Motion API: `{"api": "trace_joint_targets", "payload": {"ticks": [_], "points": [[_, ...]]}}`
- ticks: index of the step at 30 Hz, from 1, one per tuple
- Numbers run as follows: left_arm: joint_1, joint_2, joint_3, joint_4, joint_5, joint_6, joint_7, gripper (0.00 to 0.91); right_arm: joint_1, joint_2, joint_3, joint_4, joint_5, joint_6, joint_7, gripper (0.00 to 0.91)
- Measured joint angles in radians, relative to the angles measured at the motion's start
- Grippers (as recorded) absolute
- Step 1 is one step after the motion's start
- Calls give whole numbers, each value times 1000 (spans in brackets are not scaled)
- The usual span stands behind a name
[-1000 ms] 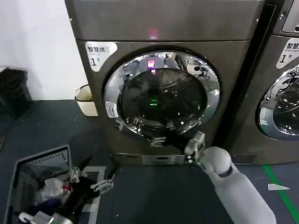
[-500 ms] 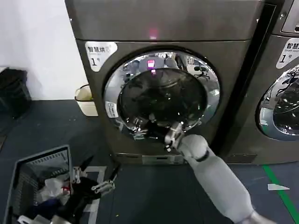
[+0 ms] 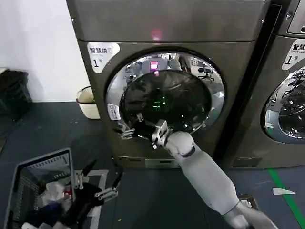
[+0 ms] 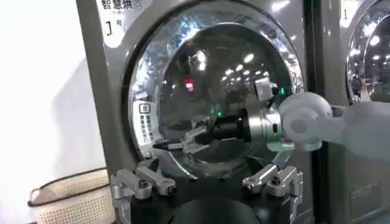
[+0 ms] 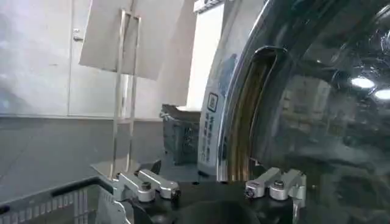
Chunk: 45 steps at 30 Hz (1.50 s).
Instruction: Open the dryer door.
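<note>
The dryer door (image 3: 165, 98) is one large round panel on the front of a grey metal machine (image 3: 162, 21), nearly as wide as the machine itself, with a broad mirror-bright chrome rim around a dark tinted glass centre; it sits closed against the front. Two such machines stand side by side, and the second one (image 3: 290, 95) shows a like round door at the right edge of the head view. The right gripper (image 3: 131, 128) reaches across to the lower left part of the door's rim, its pale rounded arm stretching up from the lower right; its two slim metal fingers (image 4: 183, 141) are spread wide and lie right at the chrome edge, where the right wrist view shows a narrow recess in the rim (image 5: 253, 112). Whether they actually touch it I cannot tell. The left gripper (image 3: 95, 183) hangs low over the dark floor beside one wire basket (image 3: 26, 171), fingers spread wide and holding nothing. One cream bin (image 3: 88, 102) stands against the white wall.
</note>
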Motion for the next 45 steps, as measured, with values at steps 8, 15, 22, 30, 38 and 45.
{"api": "trace_joint_targets", "payload": {"ticks": [8, 15, 22, 30, 38, 45], "points": [[-4, 0, -2, 16, 3, -23, -2, 907, 24, 28, -26, -40, -15, 11, 2, 907], [-4, -5, -10, 18, -68, 11, 38, 907, 39, 36, -38, -41, 6, -3, 6, 907], [-4, -2, -13, 27, -21, 55, 6, 907, 24, 15, -42, -1, 63, -24, -68, 907], [-40, 21, -36, 46, -62, 99, -16, 907, -7, -28, -38, 56, 140, -26, -169, 907], [-93, 64, -75, 70, -163, 130, 8, 907, -45, -69, -26, 107, 187, 1, -294, 907], [-141, 115, -164, 130, -260, 126, 137, 907, -89, -113, -7, 164, 193, 13, -354, 907]]}}
